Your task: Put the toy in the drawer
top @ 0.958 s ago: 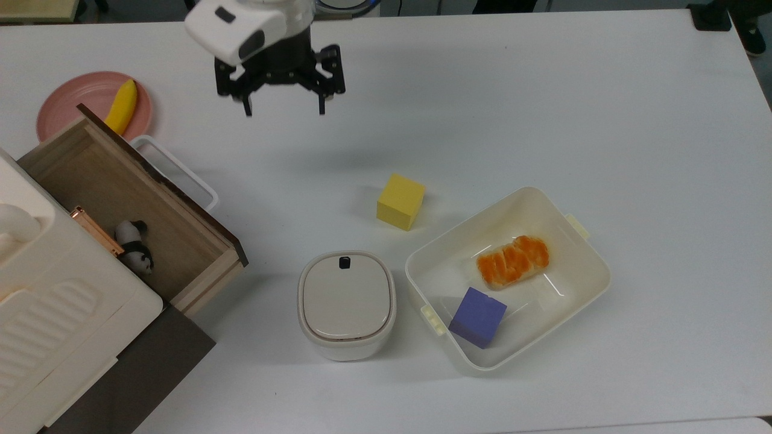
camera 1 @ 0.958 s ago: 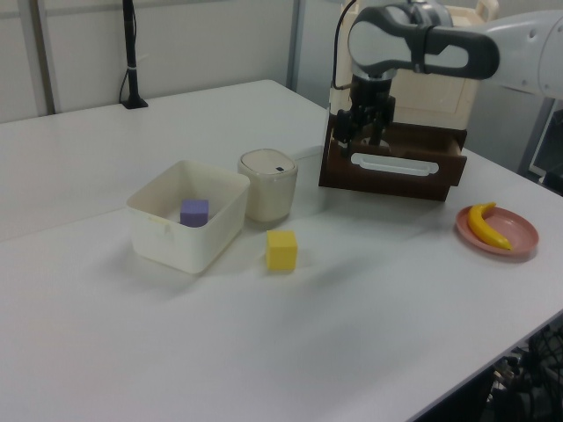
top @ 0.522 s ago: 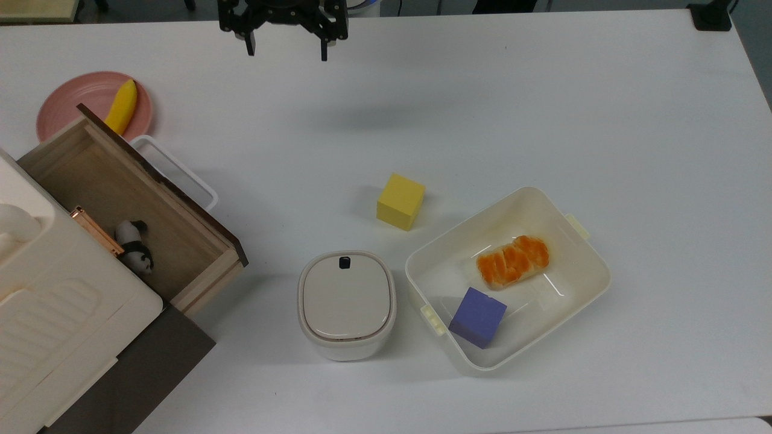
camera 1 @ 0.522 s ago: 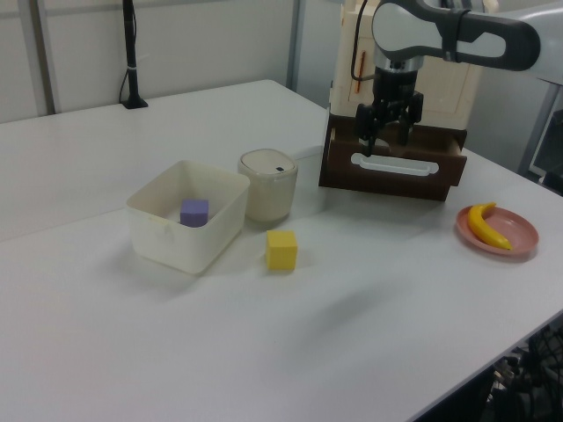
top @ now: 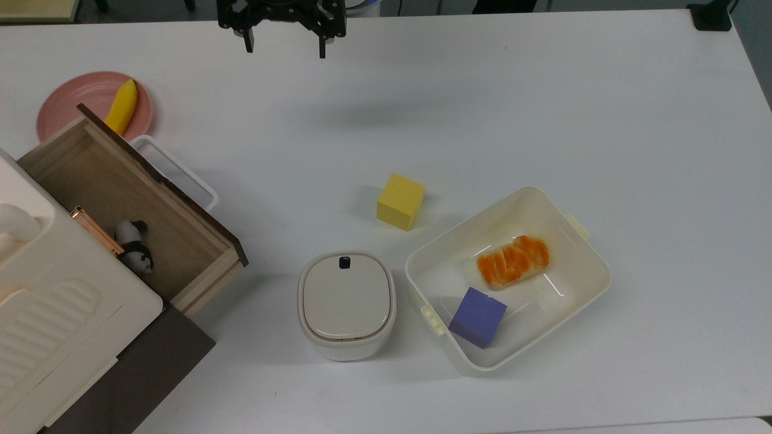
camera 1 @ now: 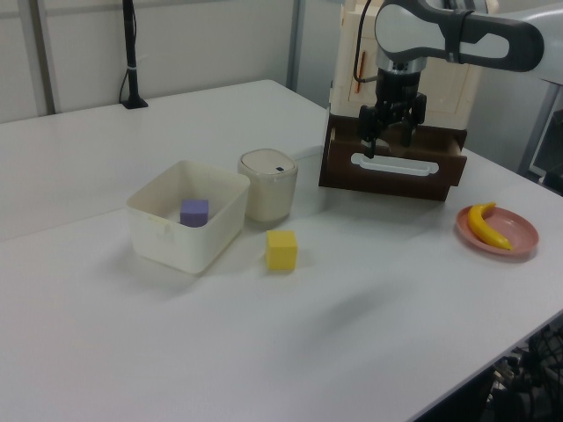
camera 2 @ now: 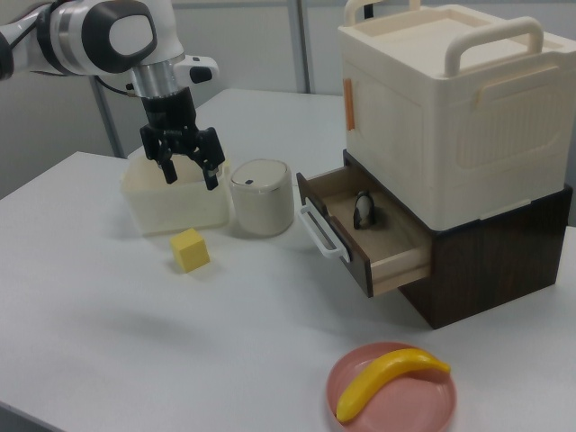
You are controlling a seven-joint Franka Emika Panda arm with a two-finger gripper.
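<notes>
At the far edge of the bench in the top view:
Tool: the tool (top: pixel 282 49) (camera 1: pixel 385 148) (camera 2: pixel 189 174) hangs in the air with its two fingers spread apart and nothing between them, pointing down, well above the white bench (top: pixel 482 108).
Arm: the white arm (camera 2: pixel 99 31) enters from the right view's left; in the left view it comes in from the right and ends in front of the cabinet.
Yellow cube: the yellow cube (top: pixel 400 201) (camera 1: pixel 282 250) (camera 2: pixel 190 250) sits alone on the bench near the middle, just beside the tub's corner, not touching it.
Tub: the cream tub (top: pixel 579 289) (camera 1: pixel 158 229) stands open at the top view's right; a purple cube (top: pixel 477 317) (camera 1: pixel 194 212) and an orange-topped bread piece (top: pixel 512 261) lie inside it.
Lidded pot: the round cream pot (top: pixel 346 304) (camera 1: pixel 268 185) (camera 2: pixel 261 196) stands just beside the tub, between it and the drawer.
Drawer: the drawer (top: pixel 175 241) (camera 1: pixel 391 167) (camera 2: pixel 396 261) is pulled out of the dark cabinet, its white loop handle (top: pixel 175 172) toward the bench's middle.
Toy: the toy (top: pixel 135 246) (camera 2: pixel 364 210), a small panda, lies inside the drawer at its inner end, close under the cream case (top: pixel 54 301) (camera 2: pixel 450 117) stacked on the cabinet.
Plate: a pink plate (top: pixel 66 108) (camera 1: pixel 519 237) (camera 2: pixel 432 405) with a banana (top: pixel 121 106) (camera 1: pixel 486 225) (camera 2: pixel 387 380) on it rests beside the drawer's front.
</notes>
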